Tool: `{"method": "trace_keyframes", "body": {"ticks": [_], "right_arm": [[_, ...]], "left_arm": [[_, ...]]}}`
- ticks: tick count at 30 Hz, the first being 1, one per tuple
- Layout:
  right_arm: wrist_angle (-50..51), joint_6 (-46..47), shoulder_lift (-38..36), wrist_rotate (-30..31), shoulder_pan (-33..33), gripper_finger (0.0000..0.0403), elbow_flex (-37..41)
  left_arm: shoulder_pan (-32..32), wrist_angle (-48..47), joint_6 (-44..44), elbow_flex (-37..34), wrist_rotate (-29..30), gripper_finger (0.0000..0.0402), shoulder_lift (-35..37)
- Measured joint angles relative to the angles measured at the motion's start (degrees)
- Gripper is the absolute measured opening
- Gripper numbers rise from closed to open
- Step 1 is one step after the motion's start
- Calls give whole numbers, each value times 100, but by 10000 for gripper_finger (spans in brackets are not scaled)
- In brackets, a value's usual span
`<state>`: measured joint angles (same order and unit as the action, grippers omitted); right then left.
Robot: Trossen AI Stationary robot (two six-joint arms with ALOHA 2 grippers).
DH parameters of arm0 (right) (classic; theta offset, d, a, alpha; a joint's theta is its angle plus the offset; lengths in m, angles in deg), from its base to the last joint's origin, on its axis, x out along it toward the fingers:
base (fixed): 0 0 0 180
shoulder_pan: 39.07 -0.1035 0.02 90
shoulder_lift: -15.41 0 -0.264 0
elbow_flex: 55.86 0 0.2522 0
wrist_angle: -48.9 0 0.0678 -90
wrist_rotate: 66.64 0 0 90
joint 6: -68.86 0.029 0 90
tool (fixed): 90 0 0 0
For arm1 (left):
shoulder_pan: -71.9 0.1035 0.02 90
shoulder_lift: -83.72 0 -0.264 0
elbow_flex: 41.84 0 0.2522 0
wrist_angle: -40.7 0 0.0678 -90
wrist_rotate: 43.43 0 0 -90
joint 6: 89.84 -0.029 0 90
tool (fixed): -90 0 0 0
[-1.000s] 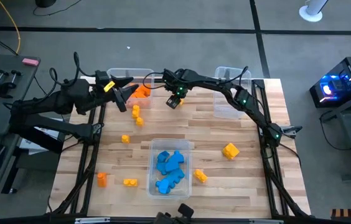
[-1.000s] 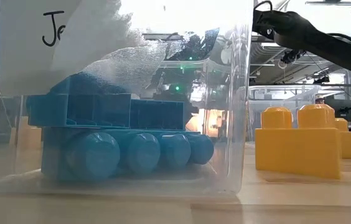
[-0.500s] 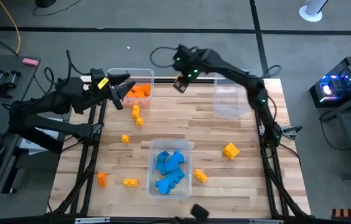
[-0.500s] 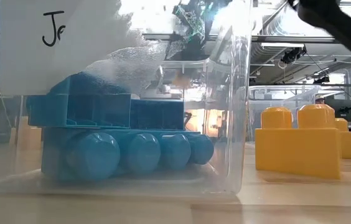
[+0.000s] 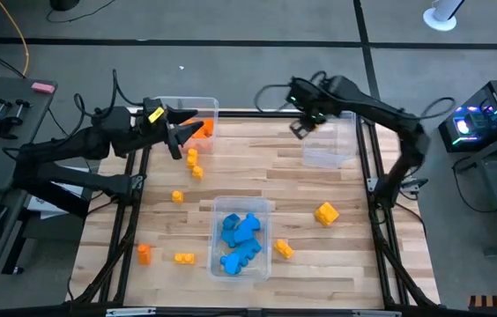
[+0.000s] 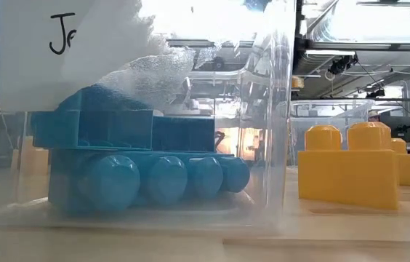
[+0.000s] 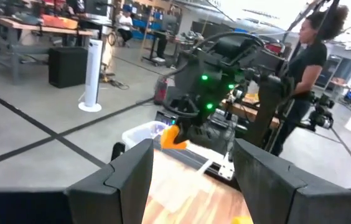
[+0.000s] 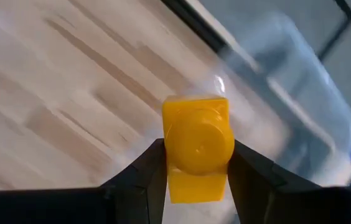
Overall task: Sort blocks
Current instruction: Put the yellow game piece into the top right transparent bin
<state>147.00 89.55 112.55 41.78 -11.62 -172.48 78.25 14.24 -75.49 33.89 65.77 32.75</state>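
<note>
While the right tool (image 5: 301, 129) hangs beside the empty clear bin (image 5: 330, 141) from above, the left tool (image 5: 174, 138) gapes, released, by the orange bin (image 5: 182, 106). Up close, the right fingers (image 8: 143, 173) clamp a yellow brick (image 8: 198, 148) by its flat sides: probably light, rigid, slick.

Three clear bins (image 5: 241, 236), two arms (image 5: 72, 154), many blocks (image 5: 325, 212)

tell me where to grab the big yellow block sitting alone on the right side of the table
Judging by the high view, come straight down on the big yellow block and pinch its two flat side walls, below the studs. It stands alone on bare wood, clear of the blue-filled bin, so the fingers have room on either side. The studded top gives a poorer hold.
</note>
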Motion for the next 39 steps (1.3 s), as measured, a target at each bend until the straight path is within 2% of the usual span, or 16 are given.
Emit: {"method": "trace_keyframes", "body": {"ticks": [6,10,12,16,19,23,25,27,30,34,36,39], "right_arm": [[-491,1112,-1418,168,268,130,1799],[-666,1540,-1942,-7,404,133,2486],[-707,1674,-2063,-17,412,160,2669],[-728,1656,-2124,-16,406,241,2726],[-847,1584,-2120,-16,408,278,2681],[-1128,1382,-2120,20,408,292,2446],[-1413,1192,-2120,35,408,293,2271],[-1811,949,-2120,50,408,294,2084],[-2527,620,-2120,1,408,294,1897],[-3302,572,-2119,-135,457,295,1856],[-3515,517,-2095,-368,524,295,1854],[-3628,474,-2047,-559,601,295,1854]], "left_arm": [[198,-2,-5,0,-246,207,-46],[374,21,-57,0,-244,207,-40],[459,16,-52,0,-245,207,-43],[619,18,-49,0,-347,207,-40],[703,19,48,0,-409,207,-42],[779,25,54,0,-468,207,-40],[832,57,51,0,-713,207,-41],[920,-88,27,57,-1252,207,-70],[1108,-1473,280,458,-2139,207,-307],[944,-3789,854,702,-2523,207,-759],[682,-4649,1095,568,-2440,207,-882],[105,-5145,1427,-65,-1897,207,-880]]}}
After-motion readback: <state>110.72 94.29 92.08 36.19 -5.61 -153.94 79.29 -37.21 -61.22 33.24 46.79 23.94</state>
